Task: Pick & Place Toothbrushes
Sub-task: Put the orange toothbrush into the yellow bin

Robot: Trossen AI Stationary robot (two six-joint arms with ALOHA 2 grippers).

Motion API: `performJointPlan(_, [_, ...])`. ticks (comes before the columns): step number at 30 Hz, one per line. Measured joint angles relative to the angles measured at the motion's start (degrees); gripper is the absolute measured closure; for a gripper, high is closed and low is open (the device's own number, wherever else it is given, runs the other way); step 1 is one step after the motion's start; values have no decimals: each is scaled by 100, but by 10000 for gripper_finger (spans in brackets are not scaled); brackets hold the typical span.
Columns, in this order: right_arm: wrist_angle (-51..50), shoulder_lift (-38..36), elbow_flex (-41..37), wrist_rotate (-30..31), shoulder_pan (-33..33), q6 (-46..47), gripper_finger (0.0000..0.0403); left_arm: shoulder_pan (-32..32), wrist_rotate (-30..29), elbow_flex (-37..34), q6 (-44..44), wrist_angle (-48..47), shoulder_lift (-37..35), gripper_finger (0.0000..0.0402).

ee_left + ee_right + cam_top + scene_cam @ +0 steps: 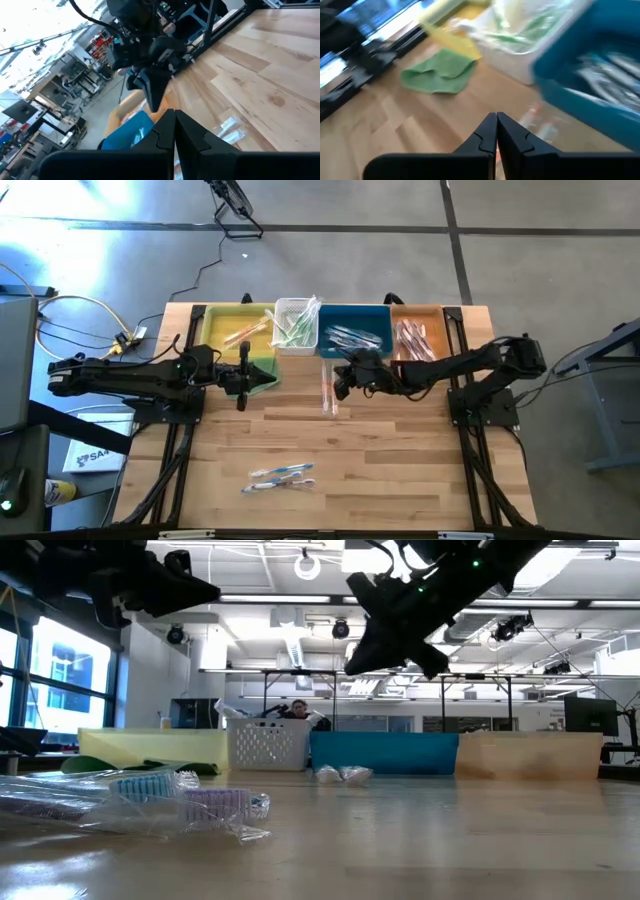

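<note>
Most wrapped toothbrushes (298, 328) already binned.
Pink pair (327, 388) and blue pair (281, 477) remain on the wooden counter (400, 470); both hands closed, empty.

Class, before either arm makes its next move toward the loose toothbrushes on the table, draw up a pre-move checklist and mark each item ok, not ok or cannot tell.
1. Left tool empty: ok, fingers shut on nothing.
2. Right tool empty: ok, shut on nothing.
3. Tools opened for a grasp: not ok, both shut.
4. Loose toothbrushes located: ok, a blue-white pair near the front edge, a pink-red pair before the blue bin.
5. Green cloth apart from the pink-red pair: ok.
6. Wrappers intact: cannot tell.
</note>
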Motion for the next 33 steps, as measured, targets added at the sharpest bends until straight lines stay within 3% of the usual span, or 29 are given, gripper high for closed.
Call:
performJointPlan(7, [782,343,2,-824,8,-1169,399,0,-2,0,616,90,0,399])
performJointPlan(16, [1086,403,2,-820,-28,-1701,399,0,-132,0,872,32,0,399])
performJointPlan(22, [809,401,2,-638,-127,-861,380,0,-330,0,963,32,4,399])
performJointPlan(28, [55,401,2,-23,-115,88,311,0,-345,0,972,-22,4,399])
performJointPlan(33, [-126,401,2,-187,-109,732,263,0,-351,0,974,-125,4,399])
